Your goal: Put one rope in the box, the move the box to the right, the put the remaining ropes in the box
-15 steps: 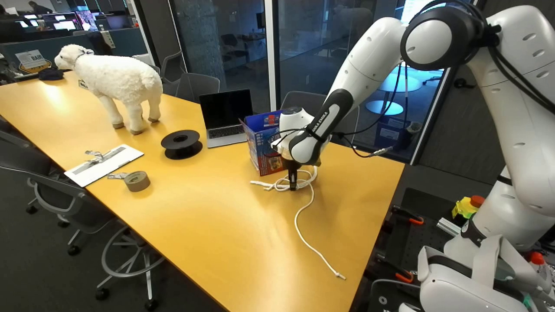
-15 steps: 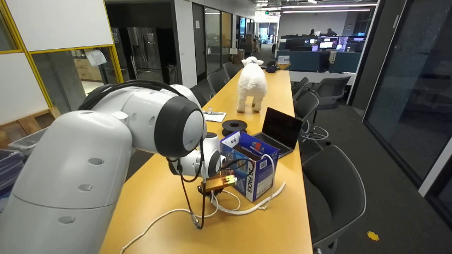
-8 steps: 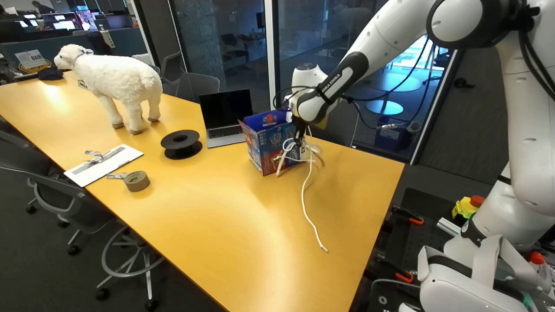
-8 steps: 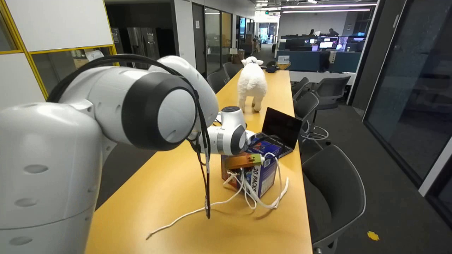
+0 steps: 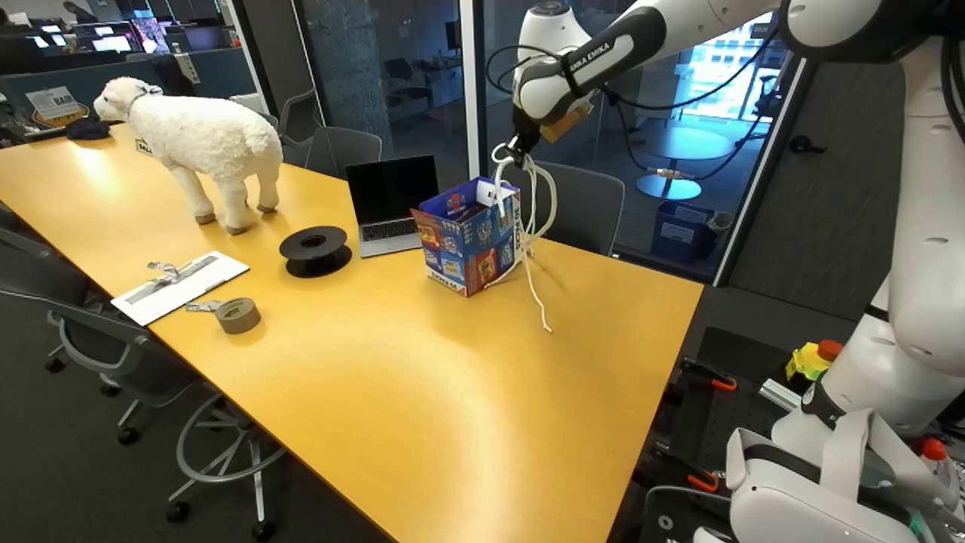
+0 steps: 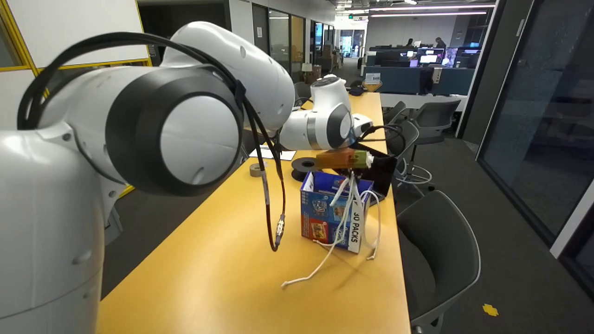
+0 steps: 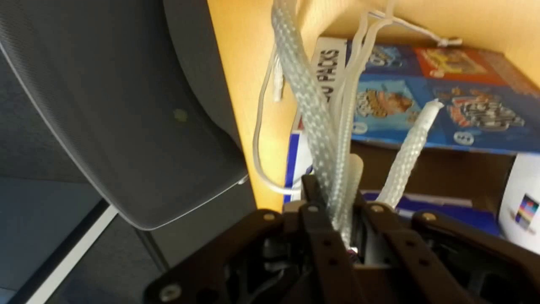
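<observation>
The box point(image 5: 456, 249), a blue printed carton with its top open, stands upright on the table in both exterior views. My gripper point(image 5: 520, 154) hangs above the rim at its "30 PACKS" end. In the wrist view the gripper point(image 7: 335, 192) is shut on a bundle of white ropes point(image 7: 310, 101), thick and thin. From the fingers they droop down outside the carton, some ends point(image 6: 299, 279) touching the table. One short stub point(image 7: 407, 156) sticks out over the opening. A thin cord point(image 6: 379, 213) loops at the box's top corner; whether it enters the box is hidden.
Behind the box stands an open laptop point(image 5: 392, 200), with a black spool point(image 5: 315, 253) nearby. Farther along are a tape roll point(image 5: 238, 315), a white clipboard point(image 5: 181, 286) and a toy sheep point(image 5: 200, 143). A dark chair point(image 6: 441, 260) borders the table's side.
My gripper has risen from the tabletop to above the box's rim, lifting the ropes, whose tail has been drawn across the table. The box has shifted and turned slightly, away from the arm.
</observation>
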Controlling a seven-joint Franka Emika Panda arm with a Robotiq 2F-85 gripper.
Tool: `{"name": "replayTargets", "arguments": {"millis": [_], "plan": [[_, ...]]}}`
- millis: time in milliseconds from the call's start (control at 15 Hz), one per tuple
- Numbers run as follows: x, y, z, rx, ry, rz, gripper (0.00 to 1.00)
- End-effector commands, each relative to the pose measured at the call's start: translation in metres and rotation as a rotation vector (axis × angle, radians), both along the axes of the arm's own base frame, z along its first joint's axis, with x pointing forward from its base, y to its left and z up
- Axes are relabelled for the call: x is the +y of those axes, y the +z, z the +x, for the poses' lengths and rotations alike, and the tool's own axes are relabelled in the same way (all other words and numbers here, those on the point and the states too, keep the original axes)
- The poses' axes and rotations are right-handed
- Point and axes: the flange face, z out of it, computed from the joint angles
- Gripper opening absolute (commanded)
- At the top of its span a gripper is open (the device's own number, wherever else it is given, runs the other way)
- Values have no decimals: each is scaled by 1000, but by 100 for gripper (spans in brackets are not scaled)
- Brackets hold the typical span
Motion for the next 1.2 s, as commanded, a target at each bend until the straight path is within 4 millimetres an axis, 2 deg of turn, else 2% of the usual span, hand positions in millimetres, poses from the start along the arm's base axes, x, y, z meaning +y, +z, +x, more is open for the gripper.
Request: {"name": "replayTargets", "arguments": {"millis": [0,200,533,733,1133], "plan": [[-3,53,19,-135,-151,-2,12],[-2,92,28,-238,-276,43,11],[-4,135,39,-376,-488,126,10],[-9,153,44,-456,-612,170,9],[-28,173,62,-639,-847,235,8]]}}
